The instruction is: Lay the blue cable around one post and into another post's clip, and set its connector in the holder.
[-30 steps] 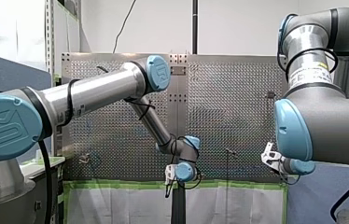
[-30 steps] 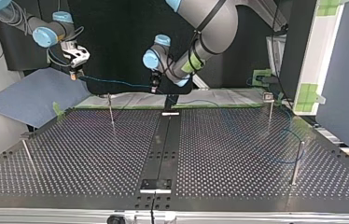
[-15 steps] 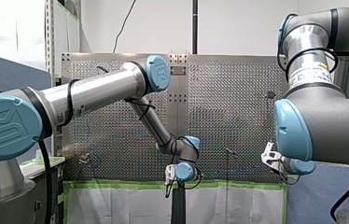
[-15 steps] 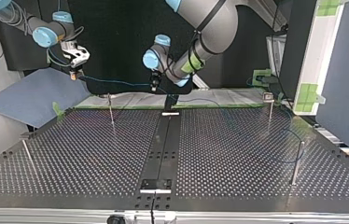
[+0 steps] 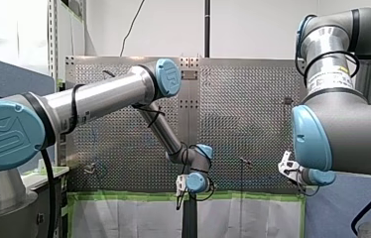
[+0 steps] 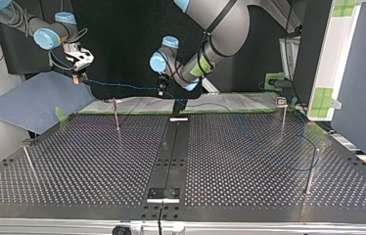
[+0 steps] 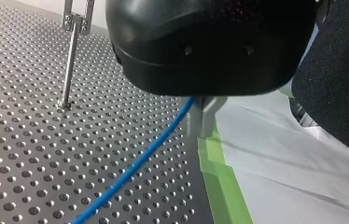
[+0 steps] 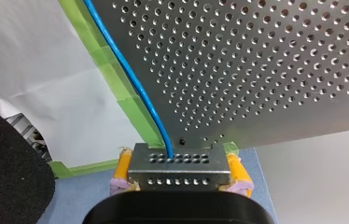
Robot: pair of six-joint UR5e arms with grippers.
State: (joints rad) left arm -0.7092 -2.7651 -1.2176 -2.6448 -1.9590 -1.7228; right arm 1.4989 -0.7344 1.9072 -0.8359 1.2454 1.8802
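The blue cable (image 6: 122, 87) hangs taut in the air between my two grippers, beyond the table's far edge in the top view. My right gripper (image 8: 177, 179), with yellow pads, is shut on the cable's perforated metal connector (image 8: 177, 167); it shows at the top view's left (image 6: 78, 73). My left gripper (image 7: 204, 119) is black and is shut on the blue cable (image 7: 135, 168), which slants down from its fingers over the perforated plate. From my left gripper (image 6: 161, 90) the cable runs on across the table to a post (image 6: 312, 166) at the right.
Thin posts stand on the perforated table (image 6: 98, 166): one (image 6: 116, 115) under the hanging cable, one (image 6: 283, 115) at the back right, one (image 6: 29, 164) at the left. A post with a clip on top (image 7: 70, 60) stands beside my left gripper. Green tape (image 7: 219, 186) edges the plate.
My right gripper with the connector has stayed in place in the top view. The left arm has stayed where it was.
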